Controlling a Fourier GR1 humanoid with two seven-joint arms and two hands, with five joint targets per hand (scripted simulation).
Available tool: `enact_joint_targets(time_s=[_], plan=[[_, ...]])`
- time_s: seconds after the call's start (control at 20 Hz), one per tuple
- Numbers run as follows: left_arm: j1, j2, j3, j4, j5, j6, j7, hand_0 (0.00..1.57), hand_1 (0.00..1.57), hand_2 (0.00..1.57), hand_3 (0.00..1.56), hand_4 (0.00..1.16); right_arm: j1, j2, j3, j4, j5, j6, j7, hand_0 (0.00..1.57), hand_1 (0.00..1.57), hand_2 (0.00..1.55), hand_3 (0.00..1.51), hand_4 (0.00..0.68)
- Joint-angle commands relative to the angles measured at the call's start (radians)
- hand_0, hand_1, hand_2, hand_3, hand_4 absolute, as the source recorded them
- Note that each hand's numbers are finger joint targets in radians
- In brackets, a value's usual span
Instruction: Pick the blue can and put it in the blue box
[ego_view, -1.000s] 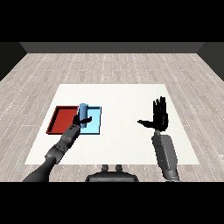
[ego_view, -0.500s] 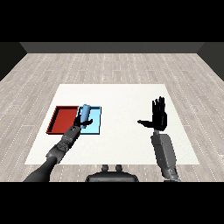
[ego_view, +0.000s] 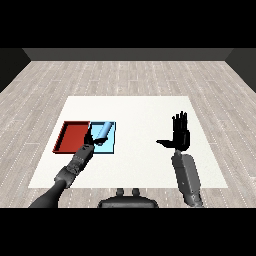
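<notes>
**Two hands checked: can at blue tray**

My left hand (ego_view: 90, 140) has opened beside the blue can (ego_view: 102, 131), which is tilted over the light blue tray (ego_view: 111, 146); whether it touches the tray floor, I cannot tell. The red tray (ego_view: 70, 137) lies just beside it on the white table (ego_view: 140, 112). My right hand (ego_view: 180, 135) stands upright, well apart, fingers spread, holding nothing.
</notes>
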Motion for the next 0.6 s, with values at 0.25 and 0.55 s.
enact_joint_targets(time_s=[0.25,0.55], plan=[[0.044,-0.016,0.121,-0.283,0.103,-0.112,-0.399,0.00,0.00,0.00,0.00,0.00,-0.014,0.018,0.035,0.005,0.026,0.002,-0.001,0.00,0.00,0.00,0.00,0.000],[0.139,-0.013,0.089,-0.528,0.119,-0.323,-0.517,0.00,0.00,0.00,0.00,0.00,0.112,-0.015,0.053,-0.047,0.046,0.037,0.000,0.00,0.00,0.00,0.00,0.000]])
